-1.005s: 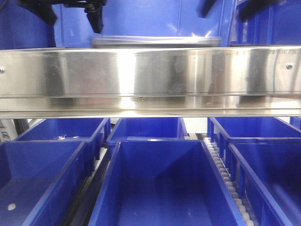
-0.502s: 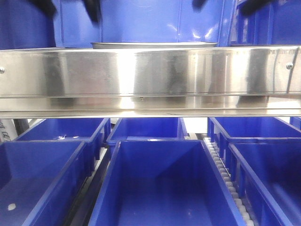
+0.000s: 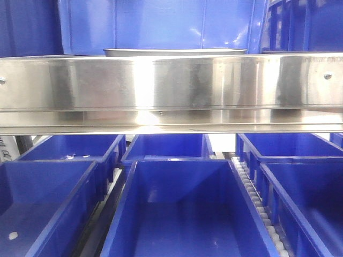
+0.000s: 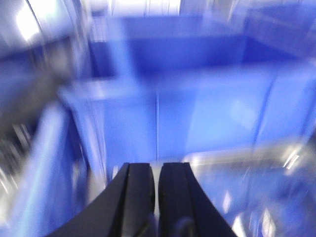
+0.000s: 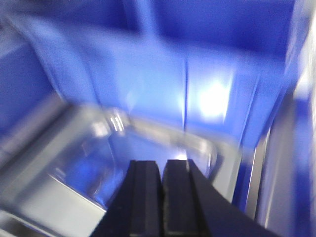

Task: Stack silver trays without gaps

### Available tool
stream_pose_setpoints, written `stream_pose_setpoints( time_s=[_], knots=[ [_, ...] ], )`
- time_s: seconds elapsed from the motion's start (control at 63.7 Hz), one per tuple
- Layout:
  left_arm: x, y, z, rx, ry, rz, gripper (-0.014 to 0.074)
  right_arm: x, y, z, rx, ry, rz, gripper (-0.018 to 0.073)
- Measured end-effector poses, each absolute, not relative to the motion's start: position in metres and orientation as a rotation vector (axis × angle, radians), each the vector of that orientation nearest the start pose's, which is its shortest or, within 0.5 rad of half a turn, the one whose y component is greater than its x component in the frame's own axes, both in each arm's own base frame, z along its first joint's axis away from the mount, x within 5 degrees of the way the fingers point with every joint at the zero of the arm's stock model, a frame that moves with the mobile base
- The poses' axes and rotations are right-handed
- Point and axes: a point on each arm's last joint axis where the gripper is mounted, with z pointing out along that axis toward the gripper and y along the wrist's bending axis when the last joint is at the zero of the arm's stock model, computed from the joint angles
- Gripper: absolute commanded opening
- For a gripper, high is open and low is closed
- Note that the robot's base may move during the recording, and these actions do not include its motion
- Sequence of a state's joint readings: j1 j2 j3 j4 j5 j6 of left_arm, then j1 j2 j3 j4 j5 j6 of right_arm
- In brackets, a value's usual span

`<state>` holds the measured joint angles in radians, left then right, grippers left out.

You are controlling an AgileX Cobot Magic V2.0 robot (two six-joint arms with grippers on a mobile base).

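Left wrist-mounted view showed the left gripper point(image 4: 156, 170) with its two black fingers point(image 4: 138, 187) drawn almost together, only a thin slit between them, nothing held and nothing touched. Everything beyond them was smeared by blur: blue bin walls, and a shiny patch at lower right that could not be identified. The right gripper point(image 5: 163, 165) stood the same way, fingers near-closed on nothing, hanging above the silver trays point(image 5: 89, 168). They lay open side up against a blue bin wall point(image 5: 163, 74), one rounded corner and the thin rim catching the light.

From the front-facing camera only the trays' near rim point(image 3: 175, 52) showed, as one thin grey edge (how many were stacked could not be told). It lay flat and level, with its long axis running left to right, just behind and above the single long steel band point(image 3: 171, 91) and in front of upright blue bins point(image 3: 161, 24). Below the band six blue bins point(image 3: 177, 214) were visible, three in front and three behind, with one strip of white rollers point(image 3: 258, 202) between the centre and right front bins.
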<state>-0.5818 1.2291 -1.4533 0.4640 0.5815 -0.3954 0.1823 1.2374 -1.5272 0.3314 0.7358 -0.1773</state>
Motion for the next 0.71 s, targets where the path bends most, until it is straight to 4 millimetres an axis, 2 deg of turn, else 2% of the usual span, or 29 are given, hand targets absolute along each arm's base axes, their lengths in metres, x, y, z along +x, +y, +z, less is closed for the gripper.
stream_pose_setpoints(
  time_s=[0.141,0.283,0.487,0.706],
  knots=[
    [0.180,-0.096,0.487,0.350,1.598,-0.236,0.0013,0.191,0.056,0.513,-0.284,1.774,0.364,-0.0075],
    [0.123,-0.062,0.471,0.364,1.448,-0.266,0.0013,0.134,0.044,0.518,-0.290,1.646,0.336,-0.0075],
    [0.058,-0.022,0.437,0.341,1.305,-0.295,0.0013,0.060,0.028,0.487,-0.269,1.489,0.303,-0.0075],
    [0.017,0.014,0.403,0.264,1.321,-0.253,0.0013,0.018,0.020,0.442,-0.272,1.460,0.285,-0.0075]
  ],
)
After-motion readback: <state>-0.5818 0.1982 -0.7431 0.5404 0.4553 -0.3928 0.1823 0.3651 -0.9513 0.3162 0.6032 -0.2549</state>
